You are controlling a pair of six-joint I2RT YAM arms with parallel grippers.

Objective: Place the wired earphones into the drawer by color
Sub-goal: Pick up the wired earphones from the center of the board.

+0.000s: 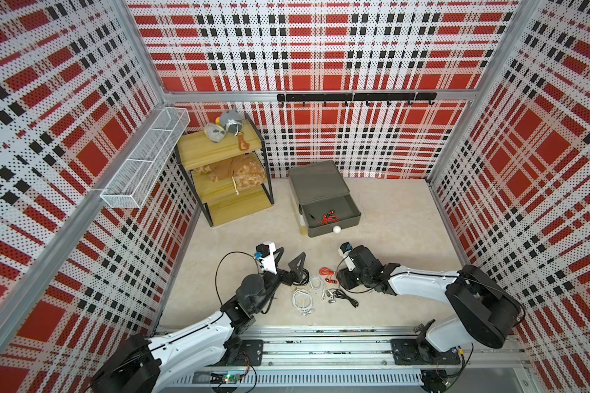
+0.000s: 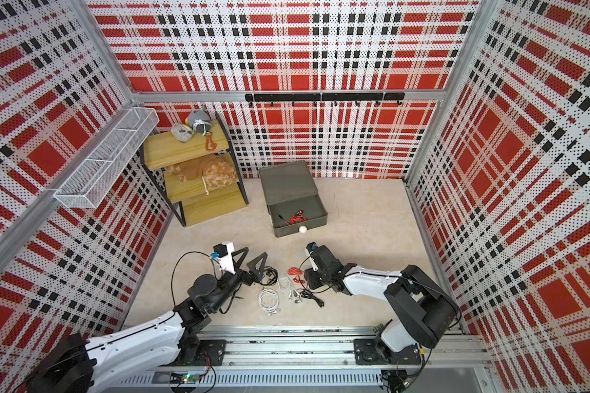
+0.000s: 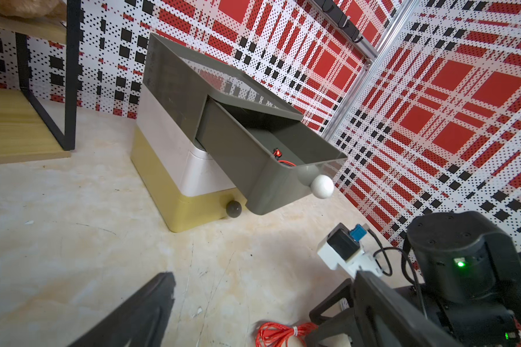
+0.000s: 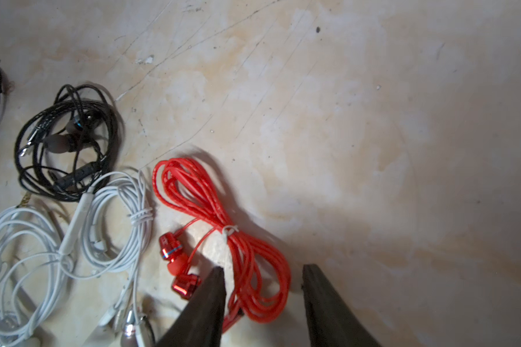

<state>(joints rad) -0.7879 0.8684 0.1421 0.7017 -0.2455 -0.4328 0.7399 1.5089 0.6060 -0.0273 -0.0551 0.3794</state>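
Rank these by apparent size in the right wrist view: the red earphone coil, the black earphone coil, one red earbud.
1. red earphone coil: largest, though nearness to the camera may flatter it.
2. black earphone coil: somewhat smaller.
3. red earbud: clearly smallest.

Left tool [image 1: 288,259] angled forward, jaws spread wide; right tool [image 4: 262,270] pointed downward, jaws partly apart.
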